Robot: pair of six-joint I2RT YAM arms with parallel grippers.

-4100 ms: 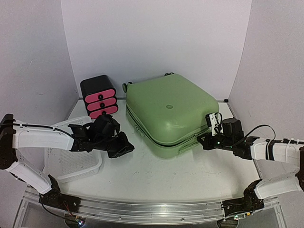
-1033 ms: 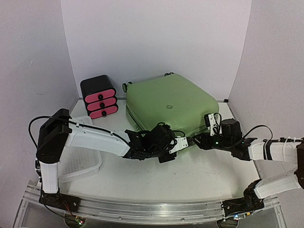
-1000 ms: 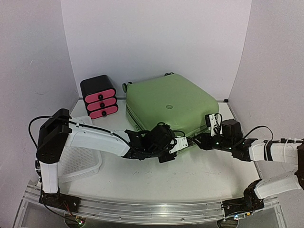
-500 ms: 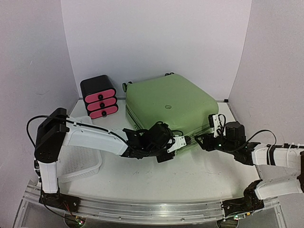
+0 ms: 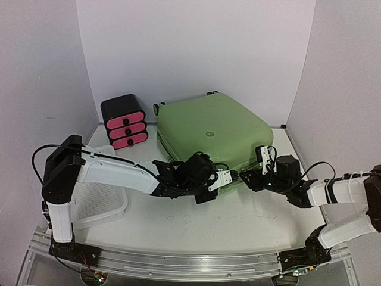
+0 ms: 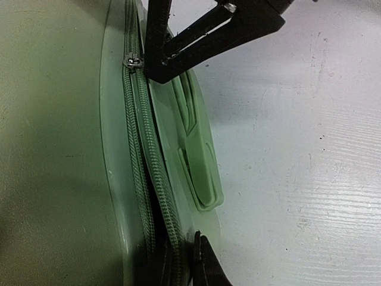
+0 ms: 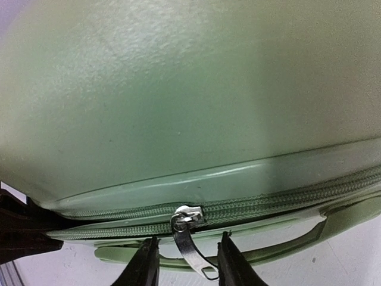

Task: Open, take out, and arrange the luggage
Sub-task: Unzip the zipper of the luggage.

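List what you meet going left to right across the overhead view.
white basket → black drawer box → left gripper → right gripper. The luggage spans the width behind both grippers, so it has no single place in the order.

Top cam sitting high behind both arm bases, looking down & fwd across the whole desk (image 5: 250,223) to the back wall (image 5: 196,47). Wide shot, luggage (image 5: 208,134) sitting mid-frame. L wrist cam riding just behind the left pincer (image 6: 178,265), pointing along the luggage's front edge at v. close range. Zipper seam (image 6: 140,149) running bottom to top of frame, desk filling the right half. R wrist cam riding behind the right pincer (image 7: 186,262), facing that same edge square-on, also v. close. Both wrist views overlapping on the seam, zipper pull (image 7: 189,238) & handle (image 6: 199,161), each also catching the other pincer's tip.
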